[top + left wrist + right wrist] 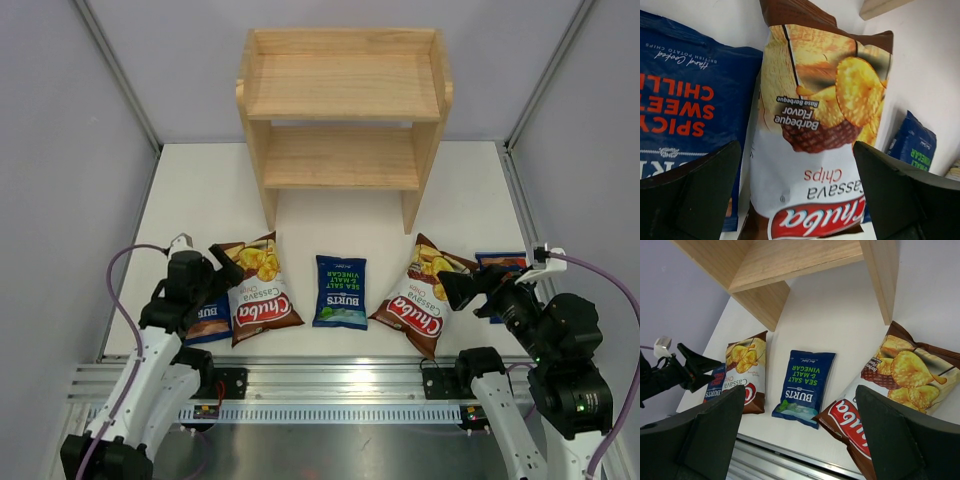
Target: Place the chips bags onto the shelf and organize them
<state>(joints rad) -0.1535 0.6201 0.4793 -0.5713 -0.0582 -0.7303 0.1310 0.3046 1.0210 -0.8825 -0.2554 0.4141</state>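
Five glossy bags (420, 300) lie flat on the table (200, 190) before the wooden shelf (340, 110). We read "Chuba Cassava Chips" on the left brown bag (262, 290), "Burts Sea Salt" on the middle blue bag (340, 290). Our left claw (796, 145) and right claw (800, 390) hang released.

Five bags of chips in a row before a wooden shelf (343, 158)

The shelf, made of light wood with two tiers, solid sides and a raised rim around the top tier, is stood upright at the far side of the white table (200, 200). In front of it the bags are laid flat. At the far left a blue spicy sweet chilli bag (212, 322) is seen, with the left Chuba bag (262, 290), brown and white, just beside it. The blue sea salt and vinegar bag (340, 291) is placed in the middle, touching the corner of the right Chuba bag. The right Chuba bag (422, 297) is turned at an angle. The far-right blue bag (500, 260) is mostly hidden.
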